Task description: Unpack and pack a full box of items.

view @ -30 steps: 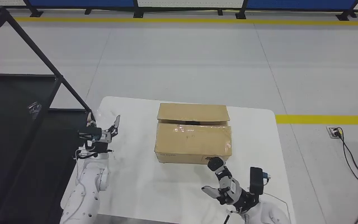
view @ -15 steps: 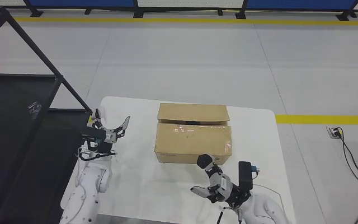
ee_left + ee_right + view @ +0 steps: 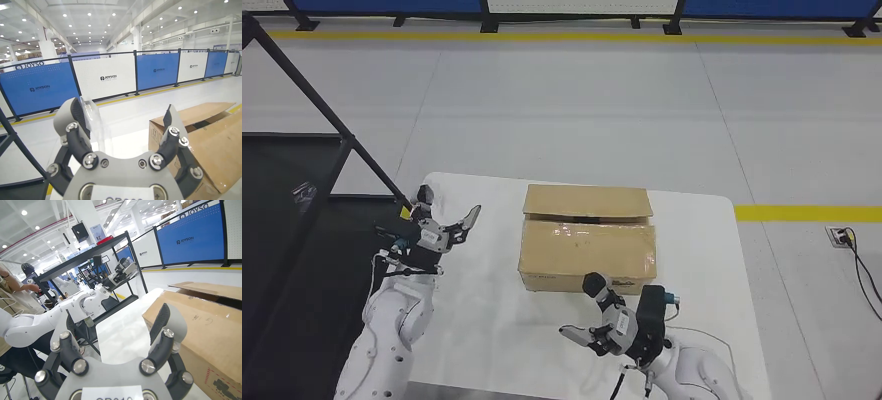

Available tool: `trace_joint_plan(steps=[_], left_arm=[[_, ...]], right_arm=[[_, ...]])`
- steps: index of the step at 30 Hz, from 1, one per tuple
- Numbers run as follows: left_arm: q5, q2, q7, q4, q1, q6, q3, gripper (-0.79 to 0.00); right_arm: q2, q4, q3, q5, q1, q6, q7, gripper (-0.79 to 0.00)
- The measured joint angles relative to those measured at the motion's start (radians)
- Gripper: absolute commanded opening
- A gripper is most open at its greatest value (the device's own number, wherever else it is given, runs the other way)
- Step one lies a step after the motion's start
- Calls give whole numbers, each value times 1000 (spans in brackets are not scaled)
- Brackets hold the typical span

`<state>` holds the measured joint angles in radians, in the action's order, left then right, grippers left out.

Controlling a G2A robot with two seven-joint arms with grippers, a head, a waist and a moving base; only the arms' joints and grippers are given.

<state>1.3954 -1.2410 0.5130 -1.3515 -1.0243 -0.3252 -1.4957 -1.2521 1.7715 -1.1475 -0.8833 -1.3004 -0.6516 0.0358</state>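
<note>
Two grippers flank one cardboard box (image 3: 587, 250) on the white table (image 3: 492, 320). The box sits near the table's middle, somewhat toward the far edge, with a long wall facing the robot. Its near top flap (image 3: 587, 235) lies flat, shiny with clear tape. The far flap (image 3: 587, 200) is raised a little, leaving a dark slit between the two. What lies inside cannot be seen.

The left gripper (image 3: 450, 212) hangs over the table's far left corner, beside the box's left end and apart from it. Its fingers (image 3: 76, 111) are spread wide with nothing between them. A scrap of clear film (image 3: 92, 111) clings to one pad. In the left wrist view the box's corner shows past the other finger.

The right gripper (image 3: 584, 312) is above the table just in front of the box's near wall, around the middle of that wall. It too is spread and holds nothing. From the top, one fingertip sits right at the foot of the wall. Whether it touches the cardboard I cannot tell.

A black rack (image 3: 302, 190) stands off the table's left edge, close behind the left gripper. A fence (image 3: 157, 70) of blue and white panels runs across the floor beyond the table.
</note>
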Motion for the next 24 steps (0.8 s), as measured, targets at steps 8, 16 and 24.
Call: trace_joint_plan(steps=[8, 16, 24], left_arm=[[-165, -5, -86, -64, 2, -91, 3, 0], [-608, -12, -354, -190, 53, -244, 26, 0], [-1098, -1, -708, -225, 57, -283, -3, 0]], right_arm=[[-3, 3, 41, -57, 22, -16, -37, 0], [-34, -31, 190, -207, 145, 117, -112, 0], [-36, -38, 199, -216, 151, 132, -112, 0]])
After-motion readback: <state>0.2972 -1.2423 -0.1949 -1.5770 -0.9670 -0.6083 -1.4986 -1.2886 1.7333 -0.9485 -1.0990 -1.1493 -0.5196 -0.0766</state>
